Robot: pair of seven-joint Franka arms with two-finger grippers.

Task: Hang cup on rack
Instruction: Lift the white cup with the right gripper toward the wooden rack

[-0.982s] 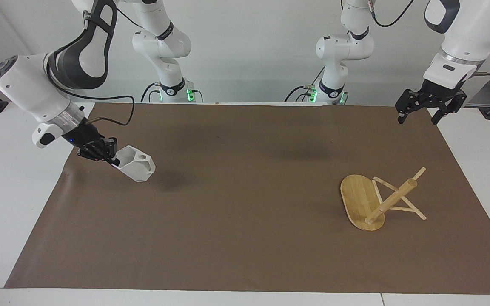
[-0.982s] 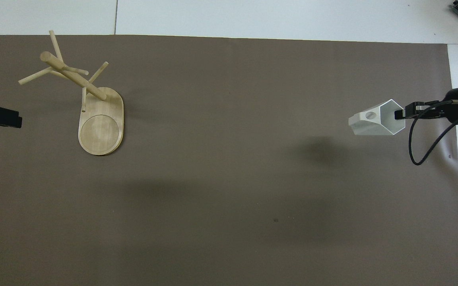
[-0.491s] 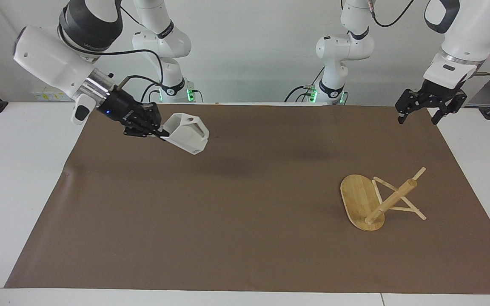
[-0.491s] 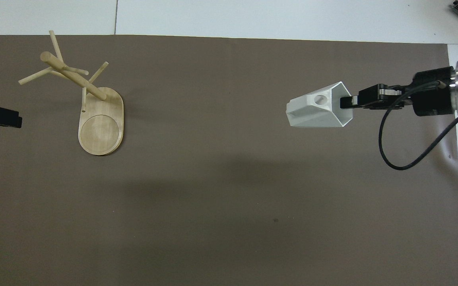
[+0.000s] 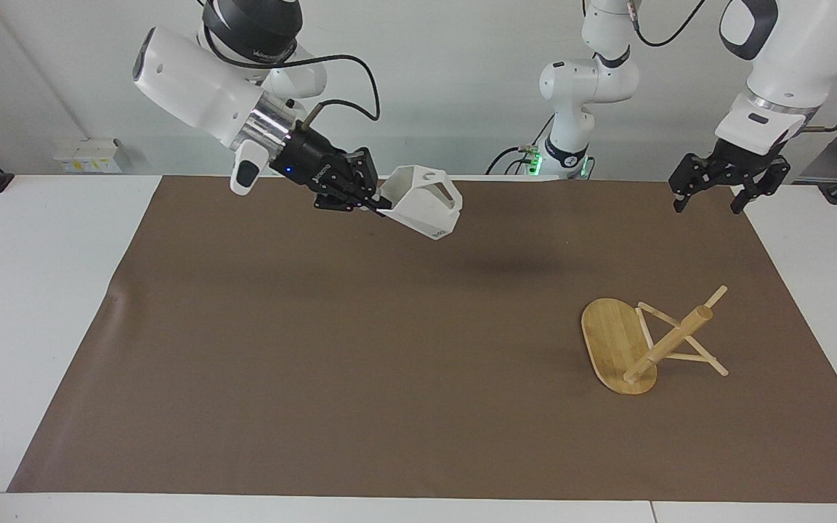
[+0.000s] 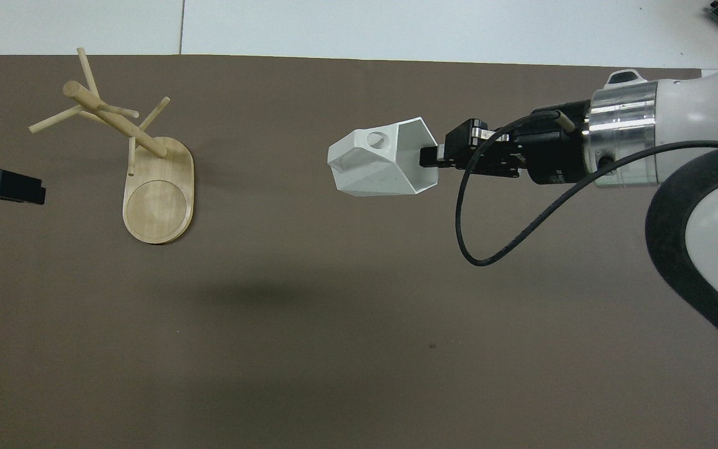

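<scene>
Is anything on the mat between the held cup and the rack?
Nothing visible: only bare mat lies between the cup, held up by the right end effector, and the rack.

- The brown mat (image 5: 360, 349) between the raised cup (image 5: 426, 201) and the upright rack (image 5: 644, 341) is left bare; passage there is unobstructed.
- Approach to the rack from the left arm's end is crowded by its splayed pegs (image 5: 684, 357) and upright post (image 5: 669, 343).
</scene>
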